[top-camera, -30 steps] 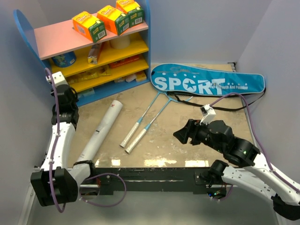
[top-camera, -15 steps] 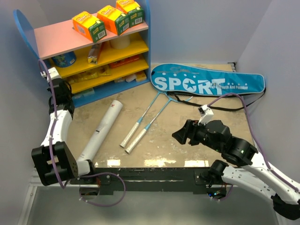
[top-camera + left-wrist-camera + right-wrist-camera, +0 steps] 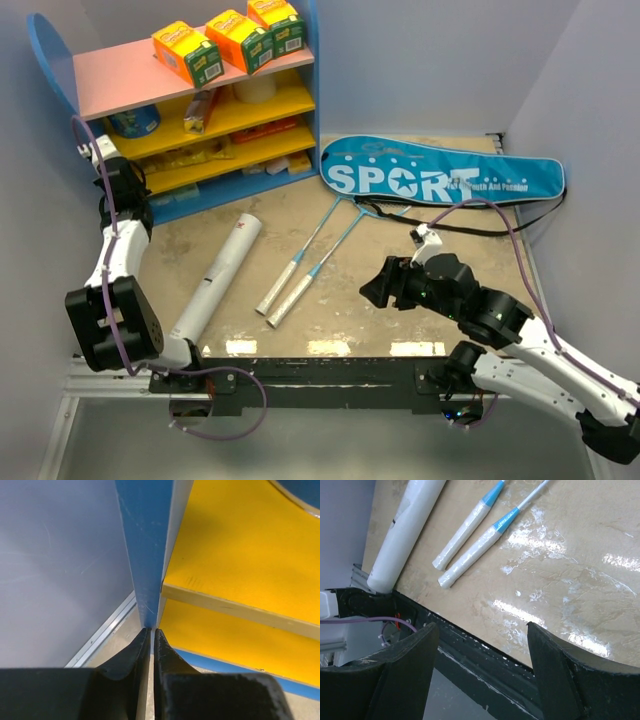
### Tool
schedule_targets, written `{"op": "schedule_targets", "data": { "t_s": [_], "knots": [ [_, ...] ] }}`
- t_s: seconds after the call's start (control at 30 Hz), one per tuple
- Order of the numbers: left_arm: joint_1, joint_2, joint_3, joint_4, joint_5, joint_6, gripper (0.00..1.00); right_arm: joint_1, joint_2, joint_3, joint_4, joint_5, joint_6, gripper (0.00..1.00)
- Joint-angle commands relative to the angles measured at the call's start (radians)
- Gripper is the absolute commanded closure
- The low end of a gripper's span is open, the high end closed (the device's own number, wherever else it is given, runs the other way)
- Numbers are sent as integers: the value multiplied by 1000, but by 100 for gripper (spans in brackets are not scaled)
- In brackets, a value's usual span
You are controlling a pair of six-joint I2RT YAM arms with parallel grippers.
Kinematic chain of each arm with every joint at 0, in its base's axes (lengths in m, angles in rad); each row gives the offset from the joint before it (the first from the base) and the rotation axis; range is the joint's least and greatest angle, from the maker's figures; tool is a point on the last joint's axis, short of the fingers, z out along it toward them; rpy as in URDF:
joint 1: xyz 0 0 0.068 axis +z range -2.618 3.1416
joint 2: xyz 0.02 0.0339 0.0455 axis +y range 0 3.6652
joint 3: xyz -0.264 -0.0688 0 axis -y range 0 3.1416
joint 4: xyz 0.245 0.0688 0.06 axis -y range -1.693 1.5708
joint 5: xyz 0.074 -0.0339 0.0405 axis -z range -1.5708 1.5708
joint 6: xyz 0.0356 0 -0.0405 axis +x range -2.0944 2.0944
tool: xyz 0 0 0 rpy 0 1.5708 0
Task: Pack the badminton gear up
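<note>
Showing the packing task at its outset, with no item of gear yet stowed. At the lower centre of the top view, the right gripper (image 3: 368, 290) hovers above the table (image 3: 350, 320), its jaws standing well apart with nothing between them; its wrist view looks down on the racket handles, the white tube and the table's near edge. To its left, at the middle of the frame, the two rackets (image 3: 280, 286) lie side by side and nearly parallel on the table, white handles toward the near edge and thin shafts running diagonally up and right toward the bag. Their heads reach the bag's lower edge but are too thin to make out clearly. A long white tube (image 3: 218, 275) lies just left of the handles at a similar slant, apart from them. Farther back, at the upper right, the blue bag (image 3: 440, 175) lettered "SPORT" lies flat; whether its mouth is open cannot be told. No shuttlecock can be made out in any view. At the upper left, the left gripper (image 3: 151, 632) is raised beside the shelf (image 3: 120, 80), jaws drawn together with only a slit between them and nothing held, tips at the edge of the shelf's blue side panel. Orange-green boxes (image 3: 215, 45) stand on the shelf top. By this judgement, both rackets and any shuttlecocks are left to be bagged.
</note>
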Motion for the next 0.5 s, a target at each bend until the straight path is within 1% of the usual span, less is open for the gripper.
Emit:
{"op": "schedule_targets", "data": {
  "t_s": [0.0,0.13,0.3,0.47],
  "knots": [
    [20,84,85,139,30,-25,89,2,8,-21,53,-13,14,25],
    [20,167,141,149,47,-17,91,4,34,-30,73,-16,20,25],
    [26,265,272,133,59,1,92,2,63,-24,73,-7,20,25],
    [32,382,384,129,88,-12,93,2,71,-32,73,8,40,25]
  ]
}}
